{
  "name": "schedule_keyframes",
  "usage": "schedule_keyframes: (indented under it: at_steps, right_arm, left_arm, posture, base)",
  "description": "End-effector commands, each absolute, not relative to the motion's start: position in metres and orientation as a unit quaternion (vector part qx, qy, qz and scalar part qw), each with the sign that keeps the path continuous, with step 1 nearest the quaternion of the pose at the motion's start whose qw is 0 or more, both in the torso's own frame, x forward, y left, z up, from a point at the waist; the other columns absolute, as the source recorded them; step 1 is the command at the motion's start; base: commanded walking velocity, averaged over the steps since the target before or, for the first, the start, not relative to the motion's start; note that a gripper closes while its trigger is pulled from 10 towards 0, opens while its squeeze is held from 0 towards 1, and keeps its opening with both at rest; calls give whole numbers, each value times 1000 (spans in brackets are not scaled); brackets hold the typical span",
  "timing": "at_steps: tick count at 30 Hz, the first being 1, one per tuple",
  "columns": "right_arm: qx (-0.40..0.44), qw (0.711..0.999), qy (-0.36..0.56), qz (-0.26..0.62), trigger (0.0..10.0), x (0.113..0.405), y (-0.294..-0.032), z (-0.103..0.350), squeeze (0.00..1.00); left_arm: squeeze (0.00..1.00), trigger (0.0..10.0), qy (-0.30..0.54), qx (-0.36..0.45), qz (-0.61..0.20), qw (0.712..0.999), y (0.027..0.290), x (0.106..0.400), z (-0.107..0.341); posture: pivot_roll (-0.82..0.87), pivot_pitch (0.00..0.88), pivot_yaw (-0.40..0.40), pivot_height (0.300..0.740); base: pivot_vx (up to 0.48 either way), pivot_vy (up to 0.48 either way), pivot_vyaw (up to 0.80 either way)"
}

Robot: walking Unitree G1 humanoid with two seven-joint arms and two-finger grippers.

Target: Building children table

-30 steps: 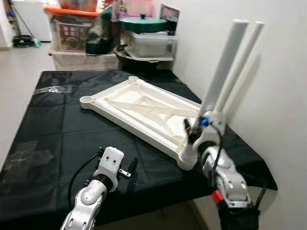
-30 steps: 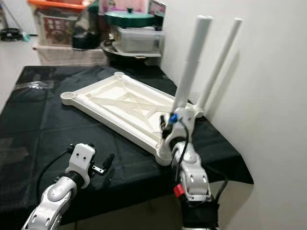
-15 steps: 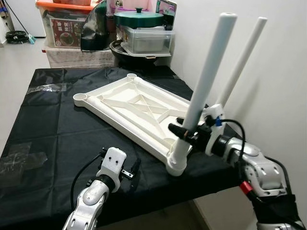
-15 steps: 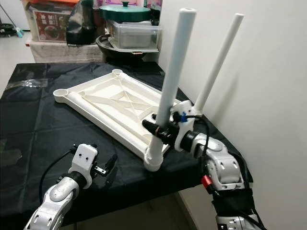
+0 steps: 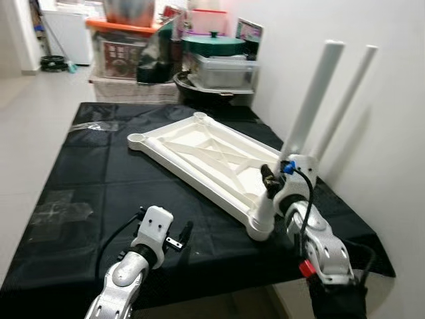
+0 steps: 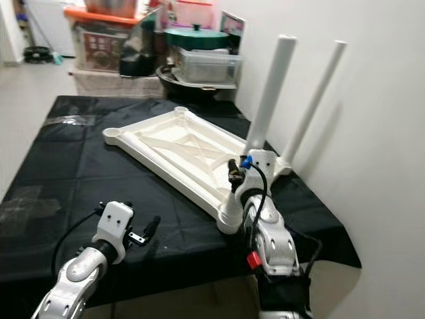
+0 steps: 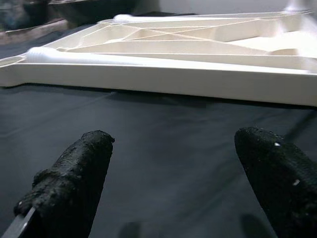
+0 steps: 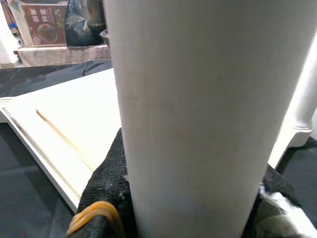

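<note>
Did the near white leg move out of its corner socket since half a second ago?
No. The near leg still stands upright in the near corner socket of the tabletop, with the right gripper shut on it.

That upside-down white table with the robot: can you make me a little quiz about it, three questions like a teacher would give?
1. True or false: the right gripper is shut on the near table leg.
2. How many legs already stand up from the white tabletop: A) one, B) two, C) four?
3. Fill in: the left gripper hovers open over the black ______.

Key
1. True. Its black fingers hug the leg just above the corner socket.
2. B. The near leg and the far leg, both on the wall side.
3. Cloth. It holds nothing, a little short of the tabletop's near edge.
</note>
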State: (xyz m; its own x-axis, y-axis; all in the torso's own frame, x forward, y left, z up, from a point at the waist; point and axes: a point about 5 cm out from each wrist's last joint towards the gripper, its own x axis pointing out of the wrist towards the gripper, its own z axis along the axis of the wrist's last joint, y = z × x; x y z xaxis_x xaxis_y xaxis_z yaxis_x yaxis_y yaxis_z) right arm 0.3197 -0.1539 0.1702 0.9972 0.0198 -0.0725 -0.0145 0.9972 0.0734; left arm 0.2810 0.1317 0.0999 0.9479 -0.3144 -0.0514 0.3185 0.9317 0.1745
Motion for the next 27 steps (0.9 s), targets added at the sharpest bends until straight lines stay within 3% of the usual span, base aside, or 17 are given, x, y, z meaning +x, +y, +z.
schedule_keyframes:
  at_steps: [1,3,4,7,8,12,13,15,16,17,19,24,25,27]
  right_arm:
    - [24,995,85,35,10000,315,-148,152,0]
    - [21,998,39,46,10000,320,-150,168,0]
    - [25,998,23,44,10000,323,-154,174,1000]
    - [20,998,13,51,10000,329,-165,183,1000]
    - [16,998,12,60,10000,332,-170,186,0]
    - [39,994,9,99,10000,334,-175,193,0]
    - [47,984,-2,173,10000,334,-180,202,0]
    - [47,984,-2,173,10000,334,-180,202,0]
    - [66,967,6,245,10000,331,-185,203,0]
    - [66,967,6,245,10000,331,-185,203,0]
    - [57,921,38,383,10000,316,-188,192,0]
    - [49,893,57,443,10000,306,-185,182,0]
    - [55,888,66,452,7961,303,-179,175,0]
    - [58,883,69,460,7961,303,-176,170,0]
  left_arm:
    - [0,10000,11,92,-172,981,126,280,99]
    - [0,10000,11,91,-174,980,124,280,99]
    - [0,10000,11,91,-175,980,124,280,99]
    - [0,10000,10,91,-174,981,124,281,100]
    - [0,10000,10,91,-173,981,125,282,100]
    - [0,10000,10,90,-172,981,126,282,100]
    - [0,10000,10,90,-171,981,126,282,100]
    - [0,10000,10,90,-171,981,126,282,100]
    - [0,10000,10,89,-172,981,125,282,100]
    - [0,10000,10,89,-172,981,125,282,100]
    - [0,10000,8,90,-175,980,123,283,101]
    - [0,10000,8,92,-175,980,125,283,101]
    - [0,10000,9,92,-176,980,125,282,101]
    - [0,10000,9,93,-177,980,124,282,101]
  posture:
    - [75,0,-116,740]
    - [71,0,-116,740]
    - [73,0,-118,740]
    - [78,0,-123,740]
    - [78,0,-123,740]
    - [78,0,-124,740]
    - [71,0,-123,740]
    - [71,0,-123,740]
    - [71,0,-123,740]
    - [71,0,-123,740]
    - [80,0,-125,740]
    - [80,0,-123,740]
    - [82,0,-123,740]
    - [85,0,-122,740]
  base:
    - [0,0,0]
    - [0,0,0]
    - [0,0,0]
    - [0,0,0]
    - [0,0,0]
    - [0,0,0]
    - [0,0,0]
    - [0,0,0]
    - [0,0,0]
    - [0,0,0]
    - [0,0,0]
    - [0,0,0]
    - [0,0,0]
    - [0,0,0]
